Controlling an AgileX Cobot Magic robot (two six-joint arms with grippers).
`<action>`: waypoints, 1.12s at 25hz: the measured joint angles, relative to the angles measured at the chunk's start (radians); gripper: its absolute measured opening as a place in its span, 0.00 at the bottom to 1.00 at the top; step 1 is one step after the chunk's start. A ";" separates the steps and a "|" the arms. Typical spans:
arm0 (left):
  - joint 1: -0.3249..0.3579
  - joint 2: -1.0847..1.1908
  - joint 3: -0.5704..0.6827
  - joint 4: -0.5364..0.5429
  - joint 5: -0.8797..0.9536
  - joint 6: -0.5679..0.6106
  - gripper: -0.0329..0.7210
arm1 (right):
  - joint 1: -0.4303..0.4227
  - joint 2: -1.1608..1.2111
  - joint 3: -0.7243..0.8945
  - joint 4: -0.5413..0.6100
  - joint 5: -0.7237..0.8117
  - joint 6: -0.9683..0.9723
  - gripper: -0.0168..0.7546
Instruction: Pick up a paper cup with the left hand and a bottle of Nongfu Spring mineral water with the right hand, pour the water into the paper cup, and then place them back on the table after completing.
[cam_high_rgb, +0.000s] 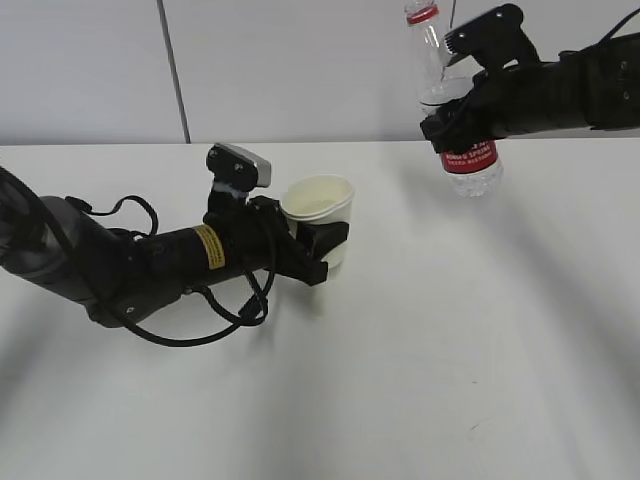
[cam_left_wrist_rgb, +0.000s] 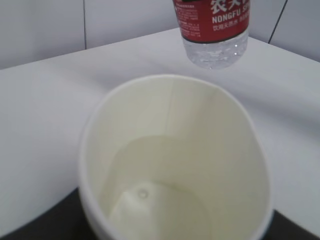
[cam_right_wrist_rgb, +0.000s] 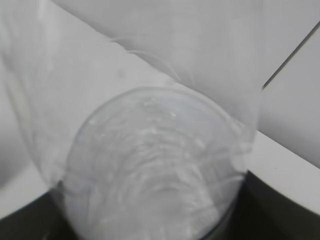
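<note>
Paper cup (cam_high_rgb: 320, 215): white, cream inside, held upright by the left hand (cam_high_rgb: 318, 245), jaws closed around its wall, low over or resting on the white counter (cam_high_rgb: 420, 350); which one cannot be told. Left wrist view shows a shallow pool of clear liquid in the bottom, so pouring appears at least partly done.

Bottle (cam_high_rgb: 455, 120): clear plastic, red Nongfu Spring label, red neck ring, no cap visible; raised well above the counter at right, near upright. Right hand (cam_high_rgb: 455, 125): jaws clamped on its middle. Water (cam_high_rgb: 472, 180): still about half the bottle.

Outstanding, by judgement: setting both items down, releasing.
</note>
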 joint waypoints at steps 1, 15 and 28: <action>0.007 -0.001 0.000 0.000 0.000 0.000 0.56 | -0.001 0.000 0.000 0.003 0.000 0.002 0.61; 0.116 -0.001 0.000 0.010 0.020 0.000 0.56 | -0.014 0.000 0.000 0.008 -0.042 0.005 0.61; 0.237 -0.001 0.000 0.044 0.025 0.000 0.56 | -0.042 0.000 0.000 0.008 -0.101 0.005 0.61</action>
